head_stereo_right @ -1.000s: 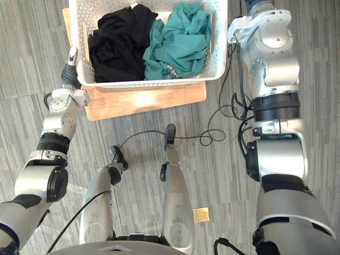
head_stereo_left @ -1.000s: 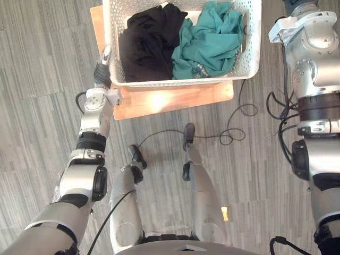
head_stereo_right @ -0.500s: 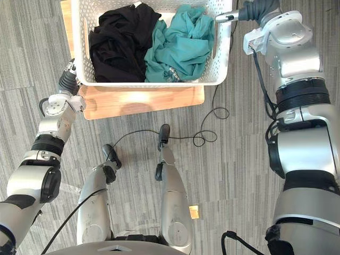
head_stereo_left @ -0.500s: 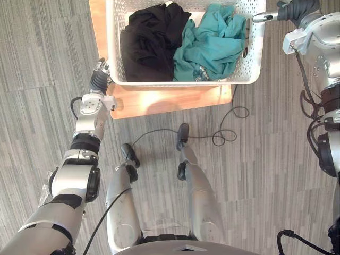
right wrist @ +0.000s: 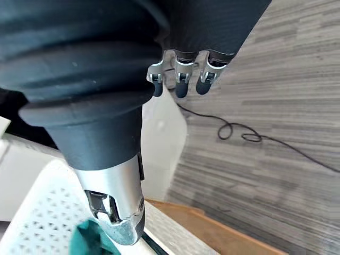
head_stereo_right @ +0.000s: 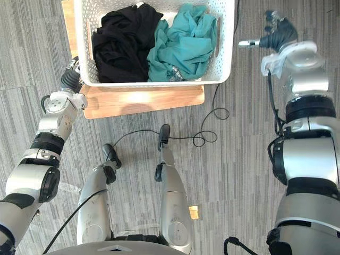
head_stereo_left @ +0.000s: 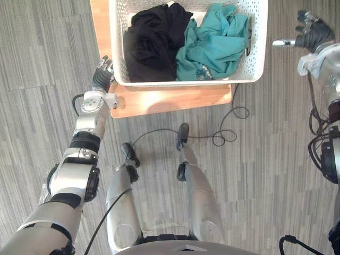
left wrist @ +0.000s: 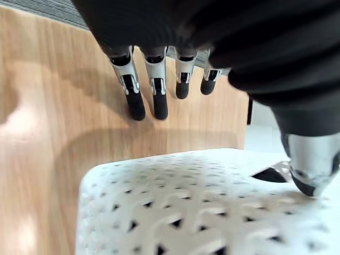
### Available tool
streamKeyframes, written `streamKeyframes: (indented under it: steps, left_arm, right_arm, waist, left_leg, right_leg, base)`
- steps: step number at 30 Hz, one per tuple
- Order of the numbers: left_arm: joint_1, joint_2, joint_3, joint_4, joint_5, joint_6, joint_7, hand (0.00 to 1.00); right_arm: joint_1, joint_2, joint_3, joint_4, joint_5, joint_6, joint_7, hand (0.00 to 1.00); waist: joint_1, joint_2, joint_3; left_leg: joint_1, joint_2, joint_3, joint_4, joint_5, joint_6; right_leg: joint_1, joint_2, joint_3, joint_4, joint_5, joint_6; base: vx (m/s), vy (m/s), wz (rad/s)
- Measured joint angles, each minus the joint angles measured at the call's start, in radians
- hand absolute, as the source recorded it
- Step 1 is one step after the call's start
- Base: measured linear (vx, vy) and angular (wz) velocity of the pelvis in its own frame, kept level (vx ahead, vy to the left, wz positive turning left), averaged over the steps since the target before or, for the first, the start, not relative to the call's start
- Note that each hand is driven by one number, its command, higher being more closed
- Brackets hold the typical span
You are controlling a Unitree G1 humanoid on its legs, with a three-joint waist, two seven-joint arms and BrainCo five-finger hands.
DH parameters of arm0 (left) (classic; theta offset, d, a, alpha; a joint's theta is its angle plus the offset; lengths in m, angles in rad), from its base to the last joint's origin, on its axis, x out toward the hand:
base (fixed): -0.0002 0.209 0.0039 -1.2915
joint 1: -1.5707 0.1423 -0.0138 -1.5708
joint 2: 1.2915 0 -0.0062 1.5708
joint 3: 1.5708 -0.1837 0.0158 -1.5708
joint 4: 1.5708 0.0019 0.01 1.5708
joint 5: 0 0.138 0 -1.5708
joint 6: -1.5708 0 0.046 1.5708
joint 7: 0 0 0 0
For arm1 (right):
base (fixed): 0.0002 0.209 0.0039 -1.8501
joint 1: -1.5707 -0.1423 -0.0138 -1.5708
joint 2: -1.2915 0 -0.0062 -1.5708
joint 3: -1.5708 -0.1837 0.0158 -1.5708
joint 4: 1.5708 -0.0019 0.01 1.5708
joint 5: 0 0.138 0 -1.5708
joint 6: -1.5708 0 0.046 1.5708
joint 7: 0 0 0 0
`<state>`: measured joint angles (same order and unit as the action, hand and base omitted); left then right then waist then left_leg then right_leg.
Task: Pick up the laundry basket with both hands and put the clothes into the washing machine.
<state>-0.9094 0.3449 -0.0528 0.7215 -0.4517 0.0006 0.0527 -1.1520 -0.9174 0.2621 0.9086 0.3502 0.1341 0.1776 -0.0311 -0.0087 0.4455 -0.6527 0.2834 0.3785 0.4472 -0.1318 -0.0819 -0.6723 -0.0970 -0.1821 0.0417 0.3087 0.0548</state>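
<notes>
**A:** What is on the far left?

**B:** The left robot hand (head_stereo_left: 101, 74), low over the worktop (head_stereo_left: 170, 101), just beside the left wall of the basket (head_stereo_left: 180, 82) near its front corner. In the left wrist view its fingers (left wrist: 134, 101) are straight and side by side, pointing along the wood, and the thumb stands apart over the basket's white lattice. The hand is spread and grips nothing. I cannot tell whether it touches the wall.

**A:** And the basket itself?

**B:** It sits on the wooden worktop, which stands well above the grey striped floor (head_stereo_left: 42, 53). A strip of wood shows in front of it and along its left side. Inside, the black clothes (head_stereo_left: 151, 42) fill the left half. The teal clothes (head_stereo_left: 212, 45) fill the right half, bunched against the right wall. The two heaps touch in the middle.

**A:** What about the right side?

**B:** The right robot hand (head_stereo_left: 313, 36) hangs over the floor, well apart from the basket's right wall. Its thumb sticks out toward the basket and its fingers are loose and only slightly bent. It holds nothing.
</notes>
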Motion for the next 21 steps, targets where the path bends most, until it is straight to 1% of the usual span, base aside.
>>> streamKeyframes:
  steps: [1, 3, 4, 5, 9, 13, 16, 21]
  left_arm:
    - [0.001, 0.032, -0.022, -0.035, -0.057, -0.001, 0.001, 0.0]
    - [0.001, 0.078, -0.06, -0.059, -0.112, -0.001, 0.0, 0.0]
    - [-0.001, 0.113, -0.093, -0.088, -0.174, -0.004, 0.0, 0.0]
    - [-0.005, 0.129, -0.115, -0.104, -0.211, -0.008, -0.001, 0.0]
    - [-0.028, 0.146, -0.16, -0.125, -0.287, -0.027, -0.004, 0.0]
    - [-0.054, 0.147, -0.195, -0.124, -0.292, -0.033, -0.002, 0.0]
    - [-0.055, 0.147, -0.214, -0.122, -0.292, -0.033, -0.002, 0.0]
    - [-0.056, 0.146, -0.232, -0.111, -0.293, -0.032, -0.004, 0.0]
  right_arm:
    - [0.019, -0.001, -0.003, -0.02, 0.019, 0.0, 0.005, 0.0]
    - [0.04, -0.005, -0.001, -0.052, 0.034, 0.0, 0.018, 0.0]
    - [0.057, -0.005, 0.012, -0.07, 0.048, -0.001, 0.025, 0.0]
    - [0.063, -0.005, 0.034, -0.07, 0.055, -0.001, 0.032, 0.0]
    - [0.064, -0.005, 0.113, -0.075, 0.055, -0.001, 0.035, 0.0]
    - [0.063, -0.004, 0.168, -0.11, 0.056, -0.005, 0.034, 0.0]
    - [0.06, -0.004, 0.171, -0.114, 0.058, -0.018, 0.033, 0.0]
    - [0.058, -0.004, 0.171, -0.16, 0.083, -0.03, 0.017, 0.0]
  waist:
    - [-0.003, 0.0, 0.0]
    - [-0.006, 0.0, 0.0]
    - [-0.005, 0.0, 0.0]
    - [-0.001, 0.0, 0.0]
    - [0.008, 0.001, 0.0]
    - [0.013, 0.001, 0.0]
    - [0.013, 0.001, -0.001]
    - [0.019, 0.002, 0.0]
  left_leg:
    - [-0.001, 0.0, 0.001, 0.0, 0.0, 0.0]
    - [0.0, 0.001, 0.002, 0.0, 0.0, 0.0]
    - [0.001, 0.001, 0.004, 0.001, 0.0, -0.001]
    - [0.0, 0.0, 0.006, 0.001, 0.001, -0.001]
    - [0.0, 0.0, 0.007, 0.001, 0.0, -0.001]
    - [-0.002, 0.0, 0.013, 0.001, 0.0, -0.001]
    - [-0.012, 0.002, 0.017, 0.007, 0.0, -0.001]
    - [-0.03, 0.028, 0.032, 0.056, -0.022, 0.0]
  right_leg:
    - [0.0, 0.0, 0.0, -0.003, 0.0, 0.0]
    - [-0.001, 0.001, 0.0, -0.003, 0.0, 0.0]
    - [-0.003, 0.002, 0.001, -0.003, 0.0, 0.0]
    - [-0.005, 0.002, 0.002, -0.003, 0.0, 0.0]
    - [-0.007, 0.002, 0.003, -0.002, 0.0, 0.0]
    - [-0.014, 0.002, 0.008, -0.001, 0.0, 0.0]
    - [-0.026, 0.003, 0.012, -0.001, 0.001, -0.001]
    - [-0.038, 0.021, 0.03, -0.001, 0.008, -0.01]
  base:
    - [0.0, 0.0, 0.0]
    - [0.01, -0.004, -0.02]
    - [0.03, -0.01, -0.03]
    - [0.03, -0.008, -0.02]
    - [0.0, 0.0, 0.0]
    - [0.01, -0.005, -0.02]
    - [0.01, -0.016, -0.05]
    - [-0.01, -0.021, -0.13]
